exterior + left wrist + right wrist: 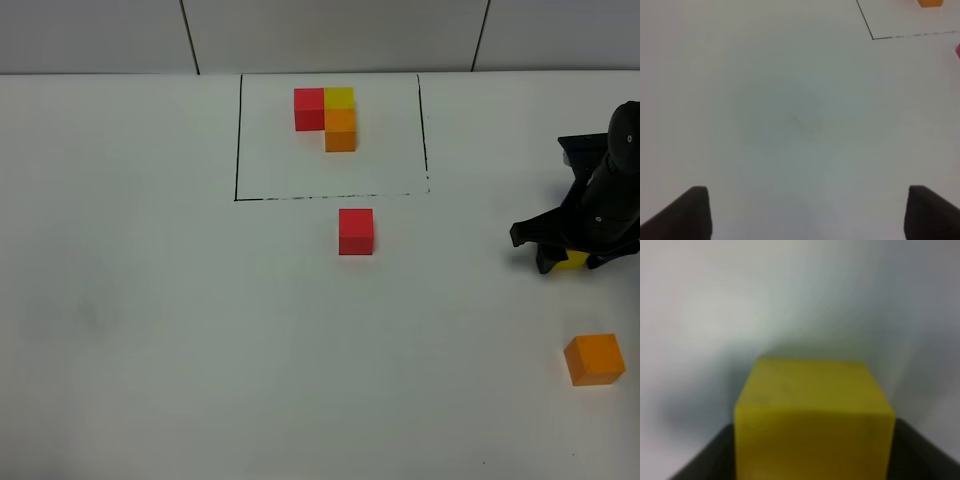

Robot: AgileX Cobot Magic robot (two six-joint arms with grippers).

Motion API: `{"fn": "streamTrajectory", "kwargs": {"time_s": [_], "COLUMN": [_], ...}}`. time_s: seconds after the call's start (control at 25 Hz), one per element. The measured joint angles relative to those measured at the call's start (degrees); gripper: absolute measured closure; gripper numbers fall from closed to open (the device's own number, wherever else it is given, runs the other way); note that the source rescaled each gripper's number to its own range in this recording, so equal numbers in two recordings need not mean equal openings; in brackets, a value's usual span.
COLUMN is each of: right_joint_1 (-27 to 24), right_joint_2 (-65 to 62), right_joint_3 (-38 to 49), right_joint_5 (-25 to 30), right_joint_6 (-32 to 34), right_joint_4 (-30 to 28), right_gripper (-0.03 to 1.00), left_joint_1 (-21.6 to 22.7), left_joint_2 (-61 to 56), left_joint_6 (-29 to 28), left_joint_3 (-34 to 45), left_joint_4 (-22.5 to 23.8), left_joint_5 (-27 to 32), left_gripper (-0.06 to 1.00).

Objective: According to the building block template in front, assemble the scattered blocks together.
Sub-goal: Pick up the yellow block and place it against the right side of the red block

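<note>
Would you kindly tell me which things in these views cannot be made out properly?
- Exterior high: the right claw covers most of the yellow block.
- Right wrist: blurred, and the frame edge cuts off part of the yellow block.
- Left wrist: the template's orange cube and the loose red block are only slivers at the frame edges.

— What's the surface like?
— A plain white worktop point(150, 330), matte, with one faint grey smudge point(800, 122).
— Any markings?
— A thin black outline point(330, 196), a rectangle toward the far edge, its near line broken in places.
— And behind?
— Pale wall panels point(330, 35) split by dark seams point(189, 35).
</note>
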Motion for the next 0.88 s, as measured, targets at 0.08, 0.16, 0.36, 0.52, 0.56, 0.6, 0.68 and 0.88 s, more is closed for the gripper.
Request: {"fn": "streamTrajectory", "kwargs": {"time_s": [0.08, 0.16, 0.36, 0.52, 0.56, 0.6, 0.68, 0.88], "right_joint_1": [0.00, 0.00, 0.78, 2.38, 3.17, 4.16, 6.60, 14.80], "right_joint_2": [0.00, 0.00, 0.00, -0.43, -0.74, -1.04, -1.51, -0.77], "right_joint_3": [0.00, 0.00, 0.00, -1.71, -2.71, -3.91, -6.10, -10.67], "right_joint_5": [0.00, 0.00, -0.17, 1.25, 2.47, 3.94, 7.01, 14.26], "right_joint_6": [0.05, 0.11, 0.16, -2.25, -4.78, -8.48, -17.67, -43.56], "right_joint_4": [0.02, 0.02, -0.25, -1.01, -1.38, -2.35, -3.67, -5.98], "right_gripper": [0.97, 0.97, 0.97, 0.97, 0.97, 0.97, 0.97, 0.97], "left_joint_1": [0.00, 0.00, 0.00, 0.00, 0.00, 0.00, 0.00, 0.00], "left_joint_2": [0.00, 0.00, 0.00, 0.00, 0.00, 0.00, 0.00, 0.00], "left_joint_6": [0.00, 0.00, 0.00, 0.00, 0.00, 0.00, 0.00, 0.00], "left_joint_3": [0.00, 0.00, 0.00, 0.00, 0.00, 0.00, 0.00, 0.00], "left_joint_4": [0.00, 0.00, 0.00, 0.00, 0.00, 0.00, 0.00, 0.00], "left_joint_5": [0.00, 0.00, 0.00, 0.00, 0.00, 0.00, 0.00, 0.00], "left_gripper": [0.23, 0.23, 0.23, 0.23, 0.23, 0.23, 0.23, 0.23]}}
